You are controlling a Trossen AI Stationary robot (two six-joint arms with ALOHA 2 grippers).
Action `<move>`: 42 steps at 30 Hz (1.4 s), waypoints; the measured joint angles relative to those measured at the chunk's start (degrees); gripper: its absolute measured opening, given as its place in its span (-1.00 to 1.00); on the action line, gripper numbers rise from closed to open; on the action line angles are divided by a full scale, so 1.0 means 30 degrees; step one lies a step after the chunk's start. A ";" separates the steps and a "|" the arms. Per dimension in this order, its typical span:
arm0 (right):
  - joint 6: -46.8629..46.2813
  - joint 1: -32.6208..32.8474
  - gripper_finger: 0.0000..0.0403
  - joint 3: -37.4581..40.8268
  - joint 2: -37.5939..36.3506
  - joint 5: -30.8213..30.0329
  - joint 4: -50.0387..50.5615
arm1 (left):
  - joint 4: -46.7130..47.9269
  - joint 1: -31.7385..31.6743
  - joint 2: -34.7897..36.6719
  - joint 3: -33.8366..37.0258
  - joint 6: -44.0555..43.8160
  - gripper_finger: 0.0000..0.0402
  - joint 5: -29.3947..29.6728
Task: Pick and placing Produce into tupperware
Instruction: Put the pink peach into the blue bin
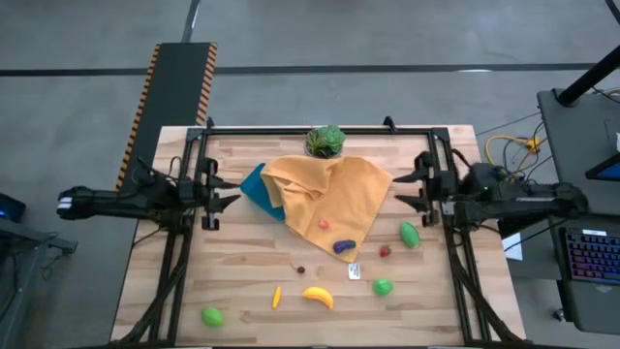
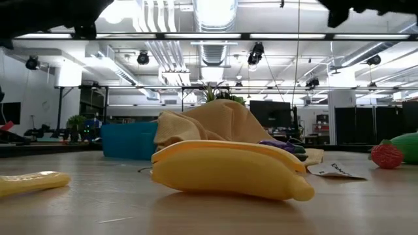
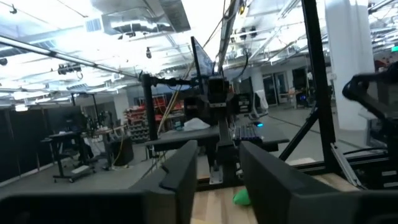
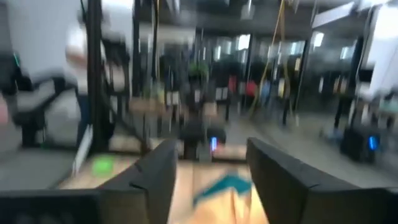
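Right now both arms hang back at the table's edges, the left gripper (image 1: 231, 191) at the left rail and the right gripper (image 1: 401, 187) at the right, each with its fingers parted a little and nothing between them. That looks like a ready pose, leaving the middle free. The tupperware (image 1: 258, 188) sits left of centre toward the far side, mostly buried under an orange-yellow cloth (image 1: 327, 202), so only its teal corner shows. I'd guess the cloth has to come off before anything can go in. The produce lies scattered on the near half: a banana (image 1: 319, 296), a small yellow piece (image 1: 276, 297), green pieces at near left (image 1: 212, 315), near right (image 1: 383, 286) and further right (image 1: 410, 234), and a purple one (image 1: 344, 246) at the cloth's edge. None is in the container yet.
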State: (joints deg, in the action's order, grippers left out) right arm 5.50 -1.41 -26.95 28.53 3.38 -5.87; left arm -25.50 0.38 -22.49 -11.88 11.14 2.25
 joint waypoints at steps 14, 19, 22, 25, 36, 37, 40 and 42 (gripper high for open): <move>0.0328 0.0000 0.18 -0.8930 0.8292 0.0000 0.9056 | -0.0501 0.0000 -0.1479 -0.0596 -0.0043 -0.25 0.0038; 0.0250 0.0000 0.18 -0.9755 1.0649 -0.0005 0.8926 | -0.1202 0.0000 -0.1634 -0.0588 -0.0051 -0.25 0.0045; 0.0188 0.0000 0.19 -0.9962 1.2356 -0.0170 0.8886 | -0.1195 0.0000 -0.1622 -0.0574 -0.0058 -0.25 0.0047; -0.0329 0.0000 0.18 -1.0145 1.4143 -0.0204 0.8821 | -0.1186 0.0000 -0.1629 -0.0566 -0.0065 -0.25 0.0047; -0.1007 0.0007 0.14 -1.0956 1.9274 -0.0146 0.8841 | -0.1190 0.0010 -0.1817 -0.0559 -0.0061 -0.25 0.0047; -0.1032 0.0007 0.14 -1.1138 1.9646 -0.0146 0.8808 | -0.1195 0.0015 -0.1861 -0.0559 -0.0058 -0.25 0.0047; -0.1180 0.0007 0.13 -1.1642 2.0702 -0.0146 0.8773 | -0.1205 0.0007 -0.1992 -0.0552 0.0044 -0.25 0.0047; -0.1263 0.0007 0.13 -1.1926 2.1356 -0.0146 0.8867 | -0.1311 0.0007 -0.2031 -0.0545 0.0073 -0.25 0.0047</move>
State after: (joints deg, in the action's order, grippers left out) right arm 1.71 -1.39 -62.73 92.60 2.94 20.73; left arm -29.43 0.40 -28.58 -13.52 11.35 2.39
